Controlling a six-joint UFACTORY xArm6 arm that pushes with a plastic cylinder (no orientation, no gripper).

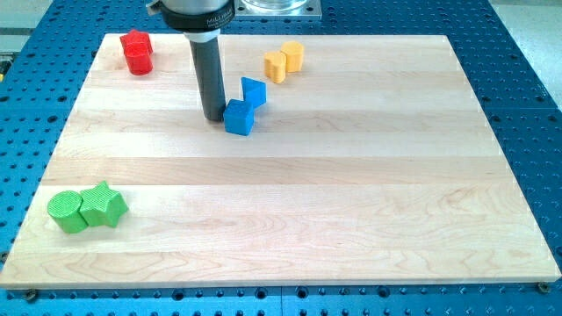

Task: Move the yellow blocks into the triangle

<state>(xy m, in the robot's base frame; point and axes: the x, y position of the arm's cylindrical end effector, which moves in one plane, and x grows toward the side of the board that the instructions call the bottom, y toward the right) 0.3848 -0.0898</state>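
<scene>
right now my tip [213, 117] rests on the wooden bench [351, 202] just left of a blue cube [238, 117], touching or nearly touching it, with a second blue block [254, 90] close behind that cube toward the view's top right. the tool is a plain rod with no jaws, holding nothing, and the two yellow blocks [284, 61] sit side by side near the view's top, right of my tip and apart from it. two red blocks [137, 51] stand at the top left, while a green cylinder [67, 212] and a green star [104, 204] touch at the bottom left.
</scene>
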